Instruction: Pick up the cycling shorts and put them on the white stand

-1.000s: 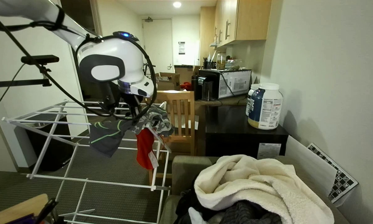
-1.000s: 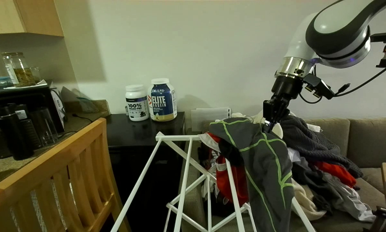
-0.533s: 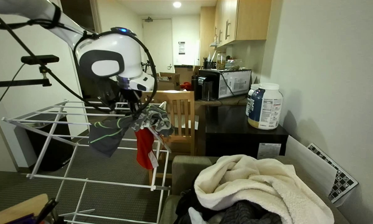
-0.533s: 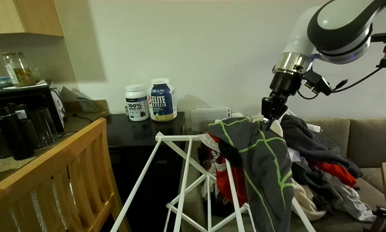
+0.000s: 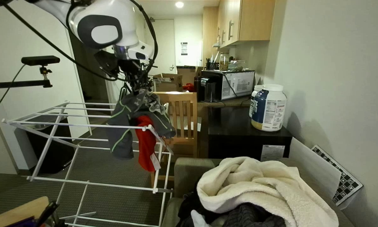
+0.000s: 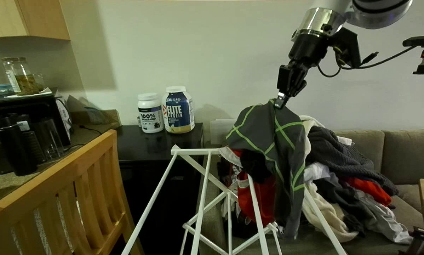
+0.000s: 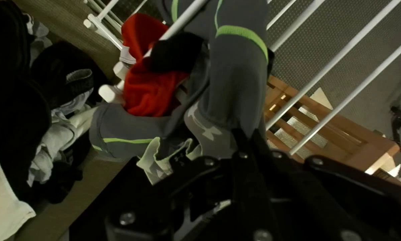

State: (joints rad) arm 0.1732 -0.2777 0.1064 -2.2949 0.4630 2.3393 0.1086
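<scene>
The grey, green-seamed fabric cycling shorts (image 6: 282, 141) hung beneath the black, jointed end effector (image 6: 280, 101), which gripped them. Below it stood the white, wire-railed stand (image 6: 194, 151).

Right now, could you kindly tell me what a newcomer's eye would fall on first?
Probably the tool gripping gray, green-striped cycling shorts over one end of the white stand. Bright red cloth hangs at that end too. Nearby, a cream blanket lies heaped on the sofa.
</scene>
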